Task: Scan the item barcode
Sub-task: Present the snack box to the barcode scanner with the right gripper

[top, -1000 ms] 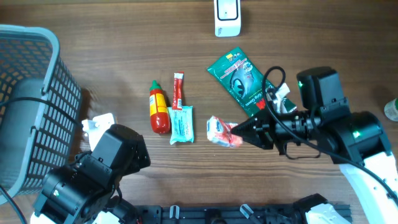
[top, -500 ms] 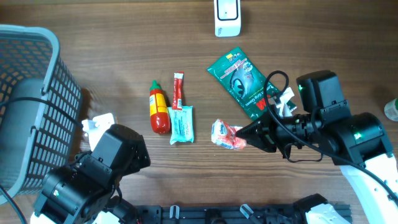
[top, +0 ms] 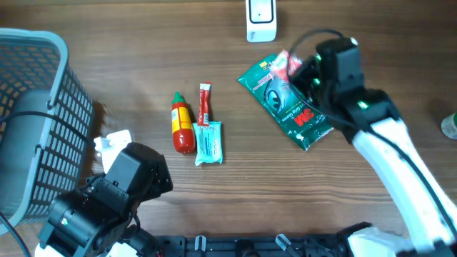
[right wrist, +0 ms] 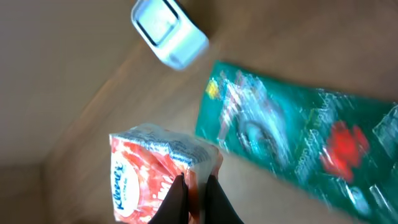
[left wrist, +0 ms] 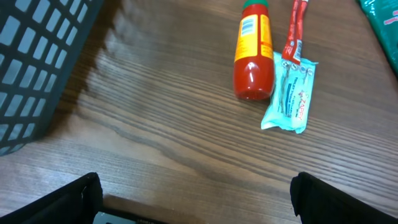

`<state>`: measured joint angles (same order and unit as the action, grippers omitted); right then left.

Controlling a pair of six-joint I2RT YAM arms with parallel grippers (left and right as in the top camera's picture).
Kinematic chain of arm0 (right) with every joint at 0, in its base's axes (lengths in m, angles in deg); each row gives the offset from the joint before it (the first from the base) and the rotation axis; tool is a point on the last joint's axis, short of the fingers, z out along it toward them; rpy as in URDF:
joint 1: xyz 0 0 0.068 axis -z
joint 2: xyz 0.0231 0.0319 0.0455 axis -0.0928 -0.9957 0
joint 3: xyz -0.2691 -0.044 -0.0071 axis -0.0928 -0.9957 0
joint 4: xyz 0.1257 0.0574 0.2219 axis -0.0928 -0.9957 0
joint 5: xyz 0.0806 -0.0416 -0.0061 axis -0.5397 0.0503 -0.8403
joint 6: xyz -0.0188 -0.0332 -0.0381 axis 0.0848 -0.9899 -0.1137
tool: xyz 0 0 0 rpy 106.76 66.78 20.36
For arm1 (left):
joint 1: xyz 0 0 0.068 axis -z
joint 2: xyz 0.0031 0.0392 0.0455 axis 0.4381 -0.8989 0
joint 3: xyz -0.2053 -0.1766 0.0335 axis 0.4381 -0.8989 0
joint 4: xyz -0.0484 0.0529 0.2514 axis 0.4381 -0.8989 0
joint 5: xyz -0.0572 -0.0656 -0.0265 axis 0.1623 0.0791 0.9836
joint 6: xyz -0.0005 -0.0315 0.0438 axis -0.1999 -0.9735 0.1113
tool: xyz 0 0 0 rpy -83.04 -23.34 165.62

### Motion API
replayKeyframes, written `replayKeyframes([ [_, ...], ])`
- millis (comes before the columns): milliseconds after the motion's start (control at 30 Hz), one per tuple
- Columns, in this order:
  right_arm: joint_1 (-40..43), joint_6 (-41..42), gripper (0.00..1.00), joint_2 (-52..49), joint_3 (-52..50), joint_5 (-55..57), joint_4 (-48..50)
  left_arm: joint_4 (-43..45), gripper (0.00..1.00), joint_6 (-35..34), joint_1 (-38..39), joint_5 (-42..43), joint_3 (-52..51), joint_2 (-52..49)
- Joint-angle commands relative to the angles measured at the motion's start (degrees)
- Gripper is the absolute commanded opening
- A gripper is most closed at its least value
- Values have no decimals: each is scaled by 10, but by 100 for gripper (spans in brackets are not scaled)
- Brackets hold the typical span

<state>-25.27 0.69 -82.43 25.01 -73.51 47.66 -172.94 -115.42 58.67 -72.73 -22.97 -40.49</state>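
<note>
Wooden table (top: 143, 57); right gripper (right wrist: 194, 185) pinches tissue pack (right wrist: 149, 177) near scanner (right wrist: 169, 32); next, barcode must face it; left gripper (left wrist: 194, 190) agape, idle.

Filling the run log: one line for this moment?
right gripper: shut on red-white plastic tissue pack | near white box-shaped scanner | left gripper: open, empty

Brown wood-grain table (top: 143, 57), fair bit of stuff on it. A grey mesh basket (top: 64, 135) sits at the left. In the middle there's a red sauce bottle (top: 183, 125), a thin red stick sachet (top: 204, 103) just right of it, and a teal packet (top: 208, 143) at the sachet's near end. A green foil pouch (top: 275, 96) lies right of centre, a white scanner (top: 261, 18) is at the far edge, and a small white thing (top: 113, 143) sits beside the basket.
</note>
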Motion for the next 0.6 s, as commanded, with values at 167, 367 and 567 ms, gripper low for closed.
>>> replayKeyframes([
  [167,-1,-290,4,-265,2,33,442,0,100,-7,2,-7,0,1],
  [367,5,-465,5,-428,6,33,796,0,100,-7,2,-7,0,1],
  [567,26,-493,4,-555,125,33,833,0,100,-7,2,-7,0,1],
])
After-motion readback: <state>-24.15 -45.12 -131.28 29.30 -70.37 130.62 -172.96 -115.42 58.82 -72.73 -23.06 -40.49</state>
